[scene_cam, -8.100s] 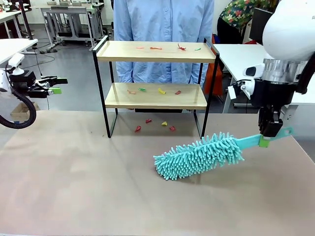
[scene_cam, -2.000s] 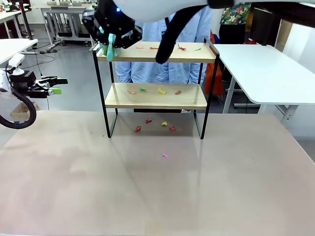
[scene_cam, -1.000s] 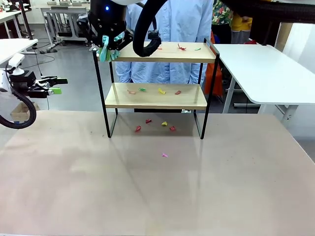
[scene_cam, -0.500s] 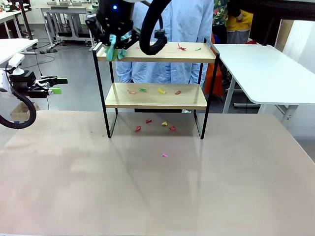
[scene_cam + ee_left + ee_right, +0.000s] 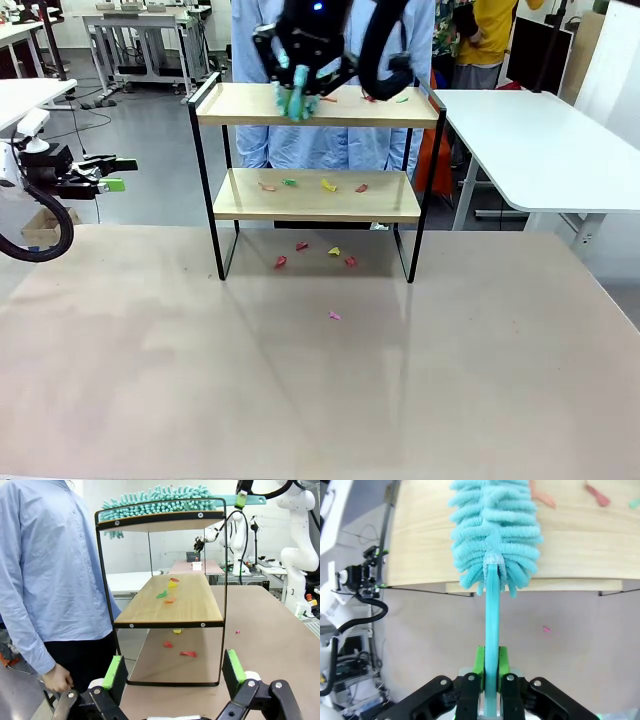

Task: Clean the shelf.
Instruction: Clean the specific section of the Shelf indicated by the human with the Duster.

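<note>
The sweep of the top board is in hand. The right claw [image 5: 490, 667] is clenched on the flat teal handle [image 5: 491, 625] of a fluffy microfiber duster [image 5: 495, 535], whose head lies across the upper board of the shelf [image 5: 390, 203]. The shelf stands at the far side of the counter [image 5: 300, 400], just in front of a person [image 5: 45, 570] in a blue shirt. Small coloured paper scraps [image 5: 370, 97] lie on the top board beside the duster head, toward the shelf's right end. More scraps [image 5: 327, 185] sit on the lower board, others [image 5: 334, 251] on the counter beneath it, and a pink scrap [image 5: 335, 316] lies nearer the robot. The left claw [image 5: 175, 670] is released, jaws wide, hanging well off to the shelf's left side. The next move probably calls for dragging the head sideways toward those upper scraps, kept pressed flat so they slide off the edge. The lower board looks untouched as yet.
</note>
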{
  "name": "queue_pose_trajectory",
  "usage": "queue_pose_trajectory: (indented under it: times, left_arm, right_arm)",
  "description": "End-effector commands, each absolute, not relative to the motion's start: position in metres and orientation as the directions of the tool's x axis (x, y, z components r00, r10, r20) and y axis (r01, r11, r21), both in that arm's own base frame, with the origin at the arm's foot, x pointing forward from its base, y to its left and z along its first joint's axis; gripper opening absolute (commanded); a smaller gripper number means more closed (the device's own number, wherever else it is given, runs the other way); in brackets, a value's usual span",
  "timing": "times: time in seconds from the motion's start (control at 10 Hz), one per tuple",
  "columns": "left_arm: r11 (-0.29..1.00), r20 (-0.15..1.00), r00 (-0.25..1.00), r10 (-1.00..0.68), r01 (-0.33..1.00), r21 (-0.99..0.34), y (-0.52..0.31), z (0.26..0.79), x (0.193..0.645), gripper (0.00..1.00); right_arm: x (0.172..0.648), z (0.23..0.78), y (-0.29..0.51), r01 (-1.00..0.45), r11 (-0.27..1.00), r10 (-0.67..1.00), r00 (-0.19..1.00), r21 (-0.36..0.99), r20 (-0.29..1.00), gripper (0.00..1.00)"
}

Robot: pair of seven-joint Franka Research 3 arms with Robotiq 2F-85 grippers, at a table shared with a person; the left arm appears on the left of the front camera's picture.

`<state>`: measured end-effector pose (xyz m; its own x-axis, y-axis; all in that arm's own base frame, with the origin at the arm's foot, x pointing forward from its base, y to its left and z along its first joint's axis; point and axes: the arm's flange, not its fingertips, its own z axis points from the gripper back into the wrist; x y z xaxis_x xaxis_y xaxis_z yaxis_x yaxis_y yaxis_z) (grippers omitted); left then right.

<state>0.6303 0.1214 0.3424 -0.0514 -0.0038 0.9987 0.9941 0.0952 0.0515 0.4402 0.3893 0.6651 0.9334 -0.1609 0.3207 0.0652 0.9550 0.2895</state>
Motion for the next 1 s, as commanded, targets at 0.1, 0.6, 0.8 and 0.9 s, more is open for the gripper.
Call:
queue_pose_trajectory:
  times: [0.1, 0.6, 0.8, 0.9]
  left_arm:
    - [0.098, 0.998, -0.056, -0.008, 0.994, 0.057, 0.121, 0.346, 0.63, 1.0]
    - [0.098, 0.998, -0.056, -0.008, 0.994, 0.057, 0.121, 0.346, 0.63, 1.0]
    - [0.098, 0.998, -0.056, -0.008, 0.994, 0.057, 0.121, 0.346, 0.63, 1.0]
    - [0.098, 0.998, -0.056, -0.008, 0.994, 0.057, 0.121, 0.346, 0.63, 1.0]
  right_arm:
    - [0.431, 0.66, 0.315, 0.062, 0.951, -0.145, 0.955, 0.302, 0.258, 0.13]
    - [0.423, 0.666, 0.226, 0.208, 0.952, -0.264, 0.93, 0.225, 0.255, 0.13]
    - [0.411, 0.673, 0.208, 0.23, 0.955, -0.277, 0.916, 0.187, 0.29, 0.13]
    - [0.403, 0.679, 0.205, 0.191, 0.963, -0.248, 0.901, 0.188, 0.355, 0.13]
